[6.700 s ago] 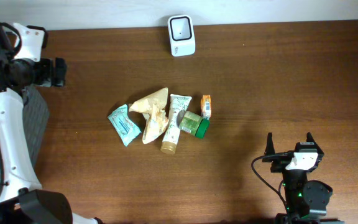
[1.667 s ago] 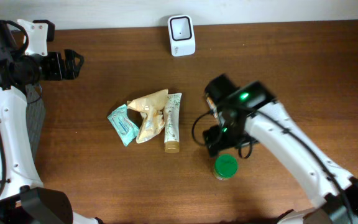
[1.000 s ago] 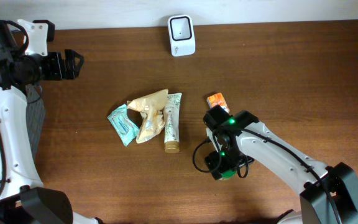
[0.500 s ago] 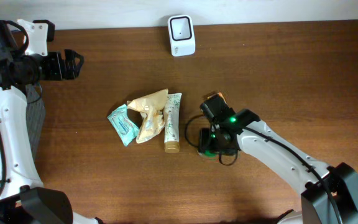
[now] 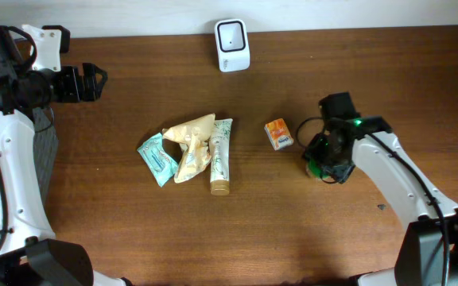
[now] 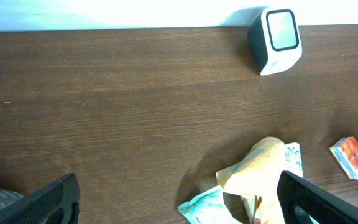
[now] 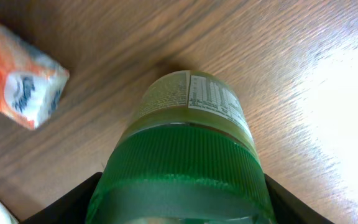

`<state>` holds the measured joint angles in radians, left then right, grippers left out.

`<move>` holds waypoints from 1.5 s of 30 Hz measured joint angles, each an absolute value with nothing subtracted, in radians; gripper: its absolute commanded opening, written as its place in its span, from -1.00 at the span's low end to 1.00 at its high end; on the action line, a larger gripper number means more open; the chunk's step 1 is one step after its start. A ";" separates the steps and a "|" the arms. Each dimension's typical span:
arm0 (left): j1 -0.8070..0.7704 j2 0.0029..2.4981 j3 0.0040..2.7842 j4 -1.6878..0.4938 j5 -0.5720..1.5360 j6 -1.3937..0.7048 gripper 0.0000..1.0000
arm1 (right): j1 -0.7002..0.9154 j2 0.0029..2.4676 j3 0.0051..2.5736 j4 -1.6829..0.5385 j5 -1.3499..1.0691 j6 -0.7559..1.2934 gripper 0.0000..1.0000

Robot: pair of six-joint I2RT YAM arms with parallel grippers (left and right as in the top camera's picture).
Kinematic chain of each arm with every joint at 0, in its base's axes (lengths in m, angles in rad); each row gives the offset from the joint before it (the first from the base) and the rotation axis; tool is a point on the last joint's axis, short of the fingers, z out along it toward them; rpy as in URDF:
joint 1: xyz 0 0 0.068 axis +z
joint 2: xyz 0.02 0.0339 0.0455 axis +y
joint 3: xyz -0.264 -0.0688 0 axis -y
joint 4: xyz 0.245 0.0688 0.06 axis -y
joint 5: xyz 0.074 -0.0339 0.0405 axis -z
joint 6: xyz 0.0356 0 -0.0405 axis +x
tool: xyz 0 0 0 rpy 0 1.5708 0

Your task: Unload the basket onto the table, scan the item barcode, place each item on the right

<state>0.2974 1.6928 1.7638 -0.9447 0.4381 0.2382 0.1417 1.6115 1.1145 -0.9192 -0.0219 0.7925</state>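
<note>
My right gripper [image 5: 322, 161] is opening around a small jar [image 7: 180, 163] with a ribbed green lid and a pale printed label; the lid fills the gap between both black fingers [image 7: 73, 204]. From overhead only a sliver of the jar's green [image 5: 314, 168] shows under the wrist, right of the middle of the table. The white barcode scanner [image 5: 231, 44] stands at the far edge, well up and to the left of that hand. My left gripper [image 5: 94, 82] hovers open at the far left with nothing between its fingers [image 6: 48, 202].
An orange carton [image 5: 278, 133] lies just left of the jar. Left of centre, a pile holds a beige packet [image 5: 191, 143], a teal sachet [image 5: 159, 159] and a pale green tube [image 5: 219, 157]. The wooden table [image 5: 420, 95] ends at a white wall behind the scanner.
My right arm has swung right, away from the pile, carrying the green-lidded jar. The orange carton now lies uncovered to its left. The left arm has moved slightly.
</note>
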 measured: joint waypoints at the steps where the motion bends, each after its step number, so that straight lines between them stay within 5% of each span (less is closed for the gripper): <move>1: 0.297 1.693 1.764 -0.945 0.438 0.238 0.98 | 0.132 1.612 1.115 -0.916 -0.019 0.782 0.42; 7: 0.297 1.693 1.764 -0.945 0.438 0.238 0.98 | 0.131 1.612 1.116 -0.908 -0.015 0.691 0.82; 12: 0.297 1.693 1.764 -0.945 0.439 0.238 0.98 | 0.096 1.619 1.250 -1.030 -0.047 0.313 0.98; 16: 0.297 1.693 1.764 -0.945 0.438 0.238 0.98 | 0.073 1.624 1.352 -1.142 -0.073 -0.036 0.97; 22: 0.297 1.693 1.764 -0.945 0.438 0.238 0.99 | 0.073 1.803 1.352 -1.154 -0.113 -0.154 0.98; 31: 0.297 1.693 1.764 -0.945 0.438 0.238 0.98 | 0.072 1.834 1.352 -1.173 -0.059 -0.107 0.54; 45: 0.297 1.693 1.764 -0.945 0.438 0.238 0.98 | 0.072 1.834 1.352 -1.153 -0.080 -0.084 0.22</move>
